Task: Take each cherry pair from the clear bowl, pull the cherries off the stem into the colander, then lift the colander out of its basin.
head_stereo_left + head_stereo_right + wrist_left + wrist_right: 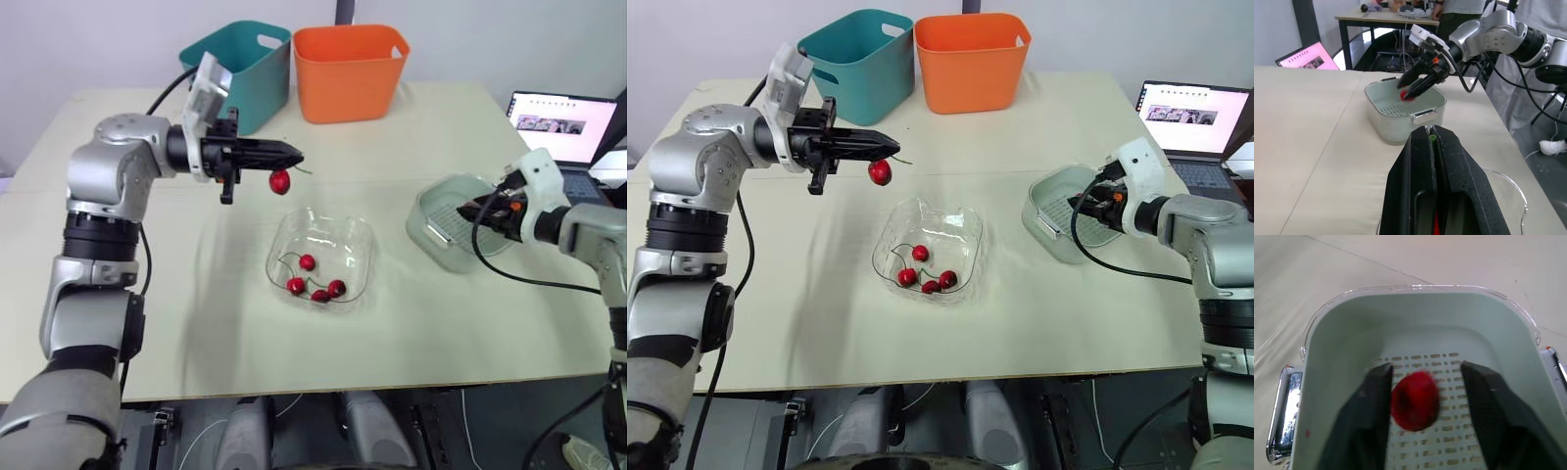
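While I am watching through the head cameras, the left gripper (294, 155) is hovering above the table (196, 323), just beyond the far-left corner of the clear bowl (284, 227). Its fingers (1415, 171) are pressing flat together, pinching a green stem (1432, 138), and a single hanging cherry (280, 181) is dangling just under the tips, above the bowl's far rim. Four more cherries (320, 295) are lying in the near part of the bowl, with thin stems curling among them.

To the right of the bowl and apart from it, the pale green colander (1352, 333) is sitting inside its clear basin (1400, 286). The right gripper (1425, 369) is reaching in over the colander with its fingers spread apart. A loose cherry (1415, 400) is showing between them above the perforated floor — it is sitting close to one finger and clear of the other, and I am unable to tell whether it is touching.

Beyond the bowl, a teal bin (240, 73) and an orange bin (348, 69) are standing side by side — and a laptop (563, 122) is glowing far off to the bowl's right.
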`<state>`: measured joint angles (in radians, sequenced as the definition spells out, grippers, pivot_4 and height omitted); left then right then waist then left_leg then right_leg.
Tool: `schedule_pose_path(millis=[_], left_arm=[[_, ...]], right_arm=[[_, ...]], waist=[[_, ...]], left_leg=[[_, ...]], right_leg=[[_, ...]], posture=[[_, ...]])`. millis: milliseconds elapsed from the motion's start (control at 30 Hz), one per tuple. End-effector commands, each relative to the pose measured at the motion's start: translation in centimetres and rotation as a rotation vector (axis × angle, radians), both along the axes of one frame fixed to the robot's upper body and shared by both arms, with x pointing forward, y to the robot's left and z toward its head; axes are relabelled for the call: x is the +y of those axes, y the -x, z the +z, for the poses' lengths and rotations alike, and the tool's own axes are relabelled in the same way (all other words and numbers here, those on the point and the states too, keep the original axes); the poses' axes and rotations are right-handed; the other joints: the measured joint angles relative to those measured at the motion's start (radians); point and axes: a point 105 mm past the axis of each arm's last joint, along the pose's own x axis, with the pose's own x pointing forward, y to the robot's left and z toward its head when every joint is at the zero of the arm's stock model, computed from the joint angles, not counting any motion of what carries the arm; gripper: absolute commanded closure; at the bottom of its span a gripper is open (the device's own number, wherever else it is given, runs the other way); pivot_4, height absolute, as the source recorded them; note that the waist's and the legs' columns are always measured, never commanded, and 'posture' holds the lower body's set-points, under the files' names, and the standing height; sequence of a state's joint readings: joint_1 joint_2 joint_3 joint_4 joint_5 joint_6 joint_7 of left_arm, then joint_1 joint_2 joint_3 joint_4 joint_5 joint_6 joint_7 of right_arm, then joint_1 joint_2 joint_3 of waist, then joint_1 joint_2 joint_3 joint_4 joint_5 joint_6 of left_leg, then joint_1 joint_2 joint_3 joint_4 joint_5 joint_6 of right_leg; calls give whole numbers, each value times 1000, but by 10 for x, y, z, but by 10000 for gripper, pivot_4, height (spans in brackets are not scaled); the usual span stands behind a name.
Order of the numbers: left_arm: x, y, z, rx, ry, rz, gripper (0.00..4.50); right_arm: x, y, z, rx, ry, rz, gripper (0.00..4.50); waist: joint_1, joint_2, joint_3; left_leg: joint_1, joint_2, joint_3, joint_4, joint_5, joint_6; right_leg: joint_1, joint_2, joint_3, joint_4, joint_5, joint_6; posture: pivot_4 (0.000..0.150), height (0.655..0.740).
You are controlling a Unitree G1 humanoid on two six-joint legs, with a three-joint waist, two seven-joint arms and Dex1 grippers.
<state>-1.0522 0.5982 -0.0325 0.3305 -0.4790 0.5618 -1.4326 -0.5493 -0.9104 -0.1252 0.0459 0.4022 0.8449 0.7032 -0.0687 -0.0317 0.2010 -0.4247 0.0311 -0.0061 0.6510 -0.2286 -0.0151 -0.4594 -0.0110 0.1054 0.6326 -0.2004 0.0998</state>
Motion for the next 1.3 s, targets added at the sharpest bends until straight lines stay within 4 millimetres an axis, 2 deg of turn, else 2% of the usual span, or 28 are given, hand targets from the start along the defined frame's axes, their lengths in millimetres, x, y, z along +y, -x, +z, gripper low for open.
schedule_pose_path(millis=[33,100,200,300,367,467,600,867,1300], left_arm=[[2,4,8,-43,-6,3,45000],[3,3,8,-45,-6,6,45000],[4,2,10,-50,-4,12,45000],[4,3,16,-56,11,12,45000],[4,6,22,-56,29,0,45000],[0,12,25,-57,40,-20,45000],[-6,16,22,-48,63,-28,45000],[-12,22,21,-36,93,-31,45000],[-20,24,17,-18,109,-42,45000]], right_arm=[[-3,0,23,-65,7,5,7955],[0,0,30,-81,-10,21,1141],[14,2,46,-118,-73,84,1141],[53,10,68,-138,-215,236,1141],[87,20,77,-115,-307,379,508],[135,35,83,-69,-405,571,508],[174,38,80,-32,-467,672,508],[213,43,77,3,-544,784,508],[239,43,75,27,-563,828,508]], waist=[[0,0,0],[0,0,0],[0,0,0],[-3,0,0],[-4,0,0],[-1,0,0],[4,0,0],[0,0,0],[-1,0,0]], left_leg=[[0,0,0,0,0,0],[0,0,0,0,0,0],[0,0,0,0,0,0],[0,0,0,0,0,0],[1,0,0,0,0,0],[1,1,-2,-1,0,0],[0,0,-2,1,0,0],[-1,0,-2,1,0,0],[0,0,-2,1,0,0]], right_leg=[[0,0,0,0,0,0],[0,0,0,0,0,0],[0,0,0,0,0,0],[0,0,0,0,0,0],[0,0,0,1,0,0],[0,1,-1,2,0,0],[1,0,-1,1,0,0],[0,0,-1,2,0,0],[0,0,-1,2,0,0]], posture=[[1500,7400],[1500,7400],[1500,7400],[1500,7400],[1500,7400],[1500,7400],[1500,7400],[1500,7400],[1500,7400]])
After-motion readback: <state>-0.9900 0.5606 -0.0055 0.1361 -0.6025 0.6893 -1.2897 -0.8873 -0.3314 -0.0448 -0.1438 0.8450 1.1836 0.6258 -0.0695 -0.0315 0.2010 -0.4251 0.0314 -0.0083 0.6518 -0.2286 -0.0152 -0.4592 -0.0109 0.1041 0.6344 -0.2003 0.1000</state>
